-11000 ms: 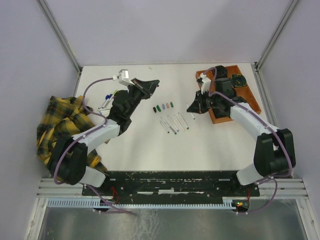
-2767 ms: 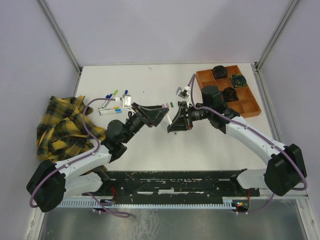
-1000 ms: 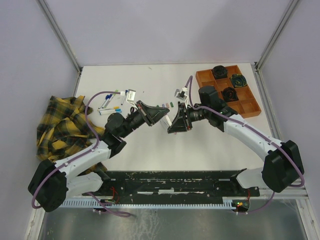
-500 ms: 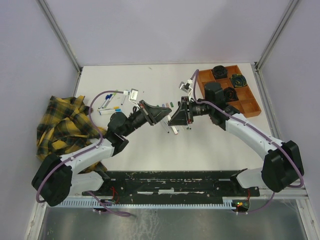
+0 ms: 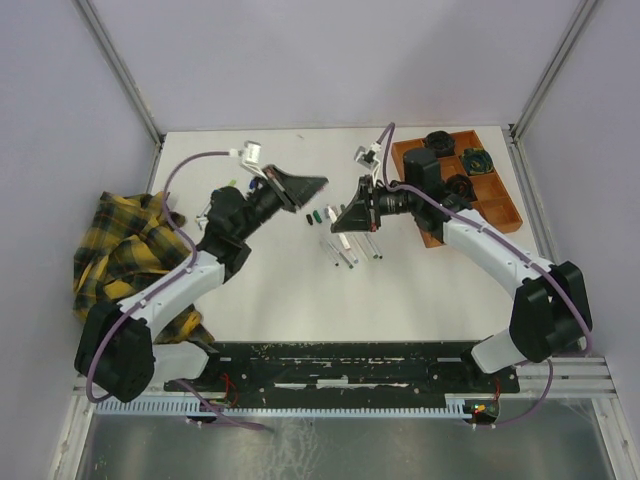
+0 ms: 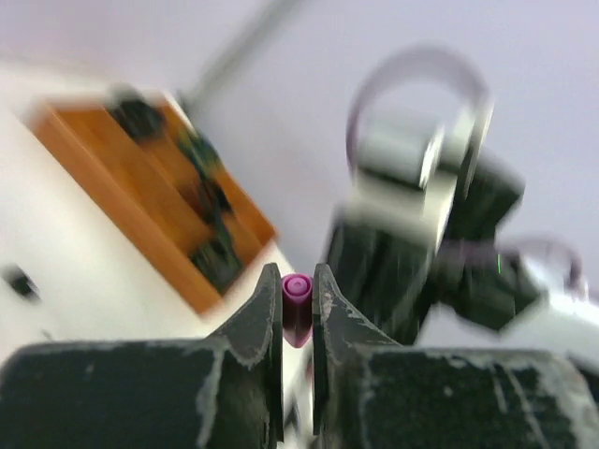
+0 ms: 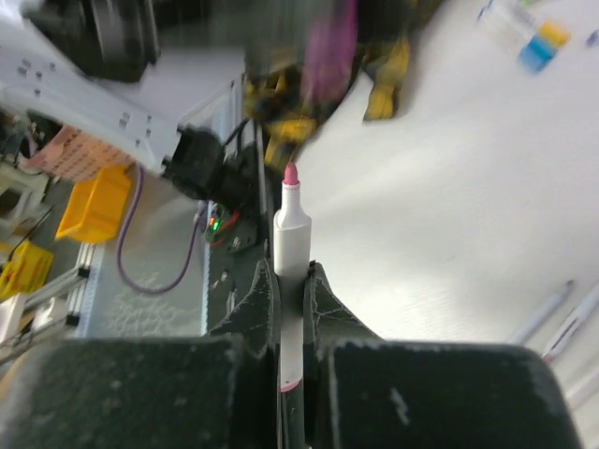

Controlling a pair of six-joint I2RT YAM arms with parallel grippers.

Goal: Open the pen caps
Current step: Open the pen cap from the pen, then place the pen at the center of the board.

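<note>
My left gripper (image 6: 297,276) is shut on a small purple pen cap (image 6: 297,301), its open end facing away from the camera. In the top view the left gripper (image 5: 316,182) hangs over the back middle of the table. My right gripper (image 7: 291,271) is shut on a white pen barrel (image 7: 291,229) with a bare pink tip. Seen from above, the right gripper (image 5: 337,226) points left, a short gap from the left one. A row of loose pen caps (image 5: 317,214) lies on the table between the two grippers. Bare pen barrels (image 5: 346,254) lie just in front of them.
An orange tray (image 5: 488,210) with black round objects stands at the back right. A yellow plaid cloth (image 5: 115,255) is heaped at the left edge. Capped pens (image 7: 524,37) lie at the back left, mostly behind the left arm in the top view.
The two grippers stood tip to tip over the table's middle. The left gripper has swung back and away with the purple cap, leaving the pink-tipped pen uncapped in the right gripper.
</note>
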